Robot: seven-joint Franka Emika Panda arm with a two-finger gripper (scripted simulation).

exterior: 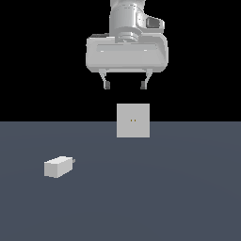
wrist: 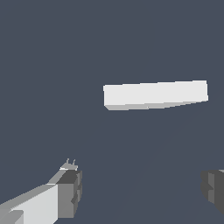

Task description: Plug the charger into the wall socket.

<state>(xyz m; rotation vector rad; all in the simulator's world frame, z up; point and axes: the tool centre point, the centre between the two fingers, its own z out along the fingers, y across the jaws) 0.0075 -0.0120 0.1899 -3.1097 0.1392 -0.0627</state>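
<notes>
The charger (exterior: pixel 57 167) is a small off-white block with short grey prongs pointing toward the exterior view's right, lying on the dark slate tabletop (exterior: pixel 179 197) at that view's left. The wall socket (exterior: pixel 133 120), a flat light-grey square plate with two tiny brownish holes, stands upright farther back. The hand (exterior: pixel 125 86) hangs high above the socket, fingers spread wide and empty, with bare matte surface between charger and socket.

A dark grey floor (exterior: pixel 179 197) carries the charger (exterior: pixel 58 166) and upright wall socket (exterior: pixel 133 120).
</notes>
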